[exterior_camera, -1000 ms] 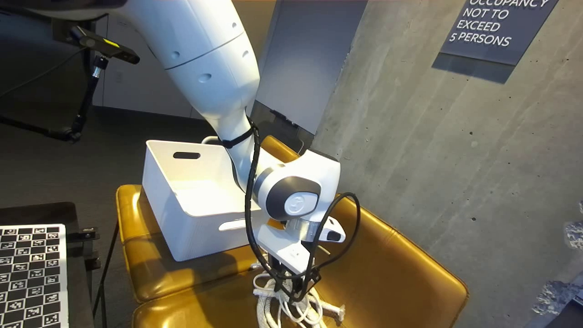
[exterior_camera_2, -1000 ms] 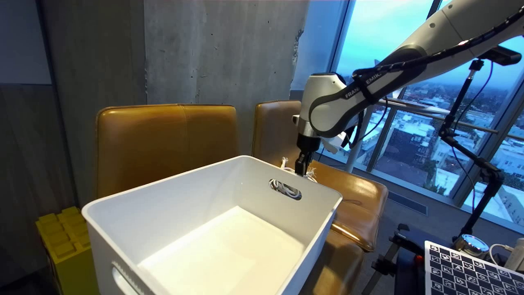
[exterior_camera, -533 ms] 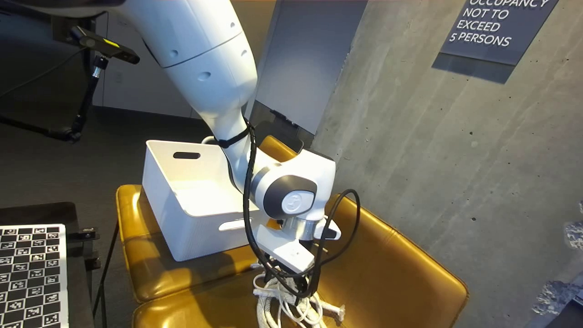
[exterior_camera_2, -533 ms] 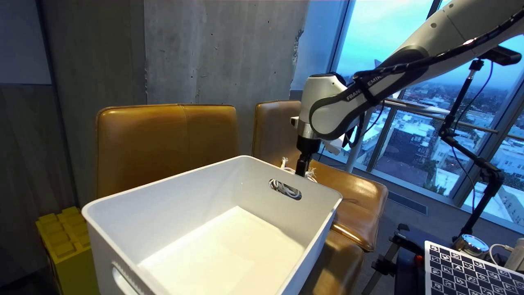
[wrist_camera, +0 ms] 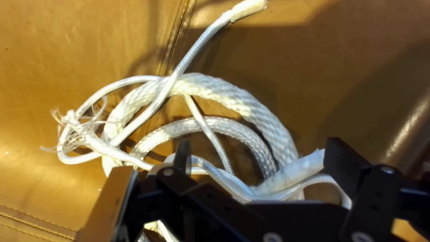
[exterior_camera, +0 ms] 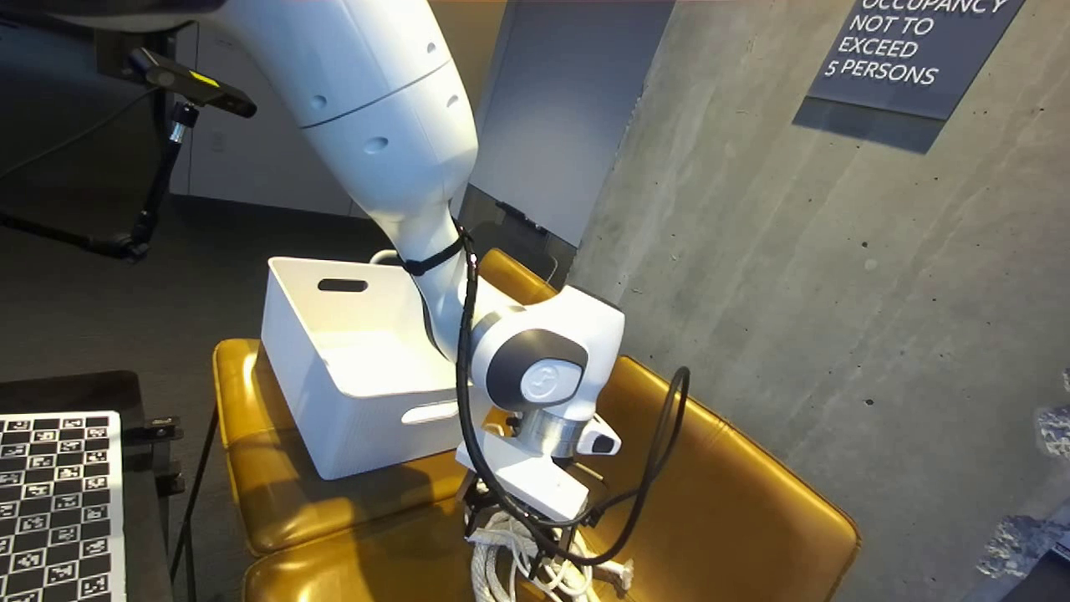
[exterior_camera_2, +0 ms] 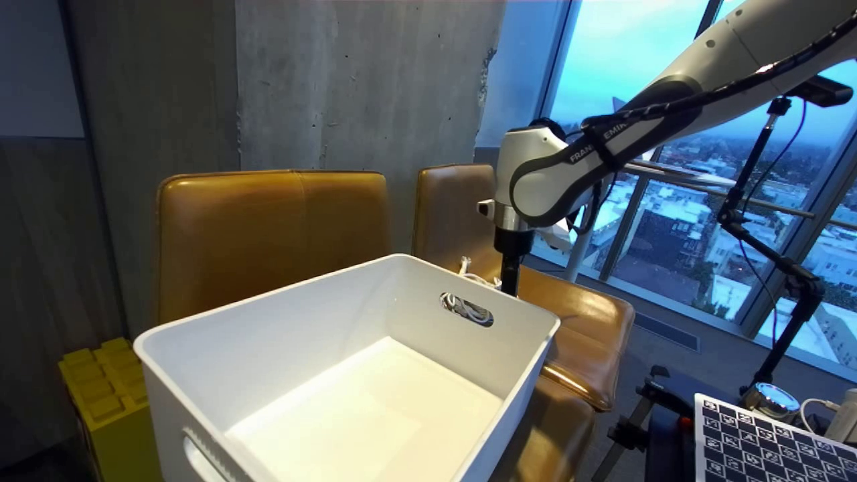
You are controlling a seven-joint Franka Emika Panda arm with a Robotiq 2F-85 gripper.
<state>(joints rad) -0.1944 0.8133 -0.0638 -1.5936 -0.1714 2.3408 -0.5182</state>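
Several white braided ropes (wrist_camera: 223,125) lie loosely coiled on the tan leather chair seat (exterior_camera: 326,573), probably light and limp, best pinched where loops cross. The claw (wrist_camera: 258,157) hangs over them, jaws wide apart, apparently holding nothing, though it hides some strands.

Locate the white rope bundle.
In the wrist view, the white rope bundle lies mid-frame on brown leather seating, with the open gripper right over it. In an exterior view, it's bottom centre, lower right of the white bin.
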